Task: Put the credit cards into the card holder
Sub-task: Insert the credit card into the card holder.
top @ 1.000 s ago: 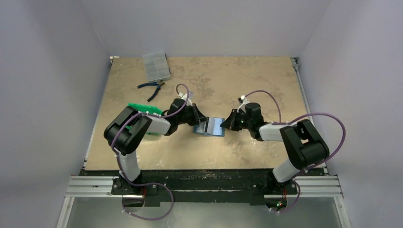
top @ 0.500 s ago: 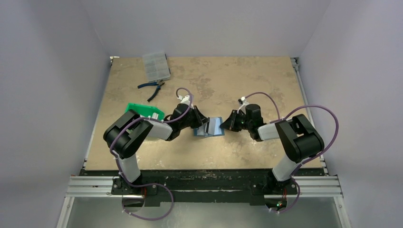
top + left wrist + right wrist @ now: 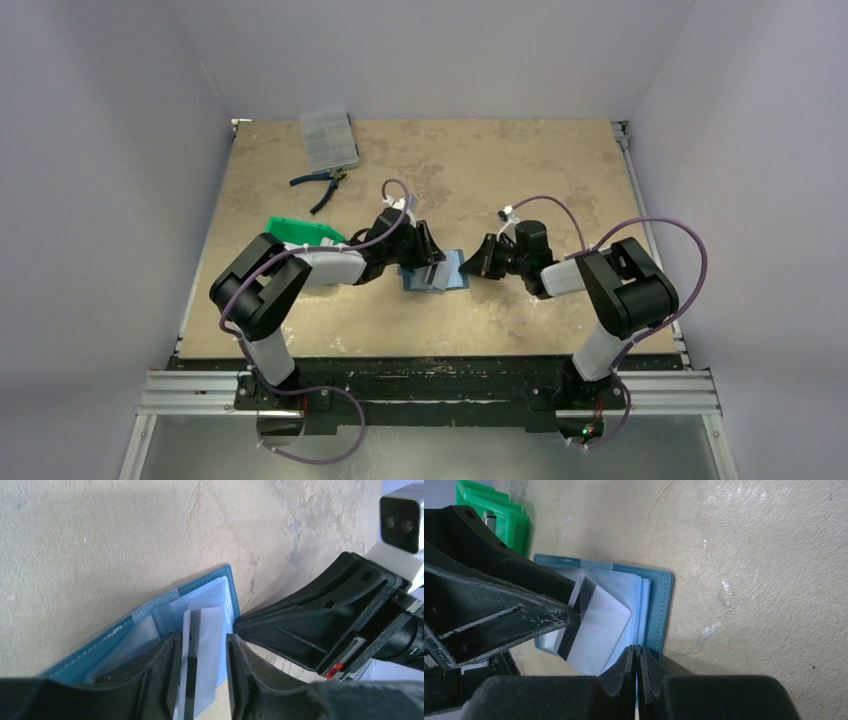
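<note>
Right in the middle of the table, saw the card holder lying open, clear pockets up. Found one credit card, pale with a dark stripe, poked partway into a pocket. Caught the left gripper with fingers apart, one on each side of that card. Spotted the right gripper pinched tight on the card holder's right edge. Noticed a green tray beside the left arm, pliers and a clear box far back.
</note>
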Available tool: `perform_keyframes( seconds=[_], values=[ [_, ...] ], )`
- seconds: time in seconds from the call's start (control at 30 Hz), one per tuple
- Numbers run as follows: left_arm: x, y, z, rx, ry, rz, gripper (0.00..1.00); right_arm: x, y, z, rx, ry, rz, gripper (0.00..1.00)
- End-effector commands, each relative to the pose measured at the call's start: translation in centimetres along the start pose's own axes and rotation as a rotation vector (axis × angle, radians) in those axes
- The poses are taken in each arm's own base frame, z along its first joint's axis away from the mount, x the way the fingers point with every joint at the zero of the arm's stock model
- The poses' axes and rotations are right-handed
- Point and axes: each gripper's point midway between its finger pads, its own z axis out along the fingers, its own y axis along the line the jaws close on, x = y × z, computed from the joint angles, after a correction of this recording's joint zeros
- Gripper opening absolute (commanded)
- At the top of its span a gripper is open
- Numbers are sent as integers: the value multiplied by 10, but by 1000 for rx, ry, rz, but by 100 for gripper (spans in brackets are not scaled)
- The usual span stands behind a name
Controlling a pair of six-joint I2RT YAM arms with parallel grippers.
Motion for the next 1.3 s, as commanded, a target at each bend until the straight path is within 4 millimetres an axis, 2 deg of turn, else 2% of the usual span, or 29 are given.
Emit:
perform_keyframes(
  seconds=[0.0, 0.13, 0.23, 0.33, 0.5, 0.7, 0.87, 1.0, 1.07, 1.17, 1.27],
  values=[
    [9, -9, -7, 32, 64, 23, 35, 7, 0, -1, -11, 15, -10, 9],
    [11, -3, -11, 19, 67, 19, 26, 6, 0, 0, -7, 13, -14, 9],
    [9, -3, -13, 33, 67, 14, 25, 6, 0, -1, -7, 12, -17, 9],
    [10, -3, -15, 53, 87, 10, 38, 5, 0, -1, -6, 10, -20, 9],
    [6, 0, -23, 68, 100, 21, 51, 3, -1, -1, 1, 2, -25, 8],
    [-4, 0, -33, 26, 117, 125, 58, -7, 4, -4, 35, -33, -80, 8],
    [-1, -19, -44, 66, 136, 183, 59, -19, 12, -12, 73, -71, -140, 9],
    [-5, -55, -60, 108, 78, 261, 55, -33, 26, -20, 83, -120, -193, 10],
    [-7, -68, -64, 122, 56, 260, 48, -37, 37, -22, 58, -137, -217, 13],
    [0, -77, -60, 120, 52, 238, 34, -35, 48, -16, -5, -124, -217, 16],
    [15, -77, -47, 82, 71, 249, 30, -27, 48, -2, -49, -74, -184, 14]
  ],
)
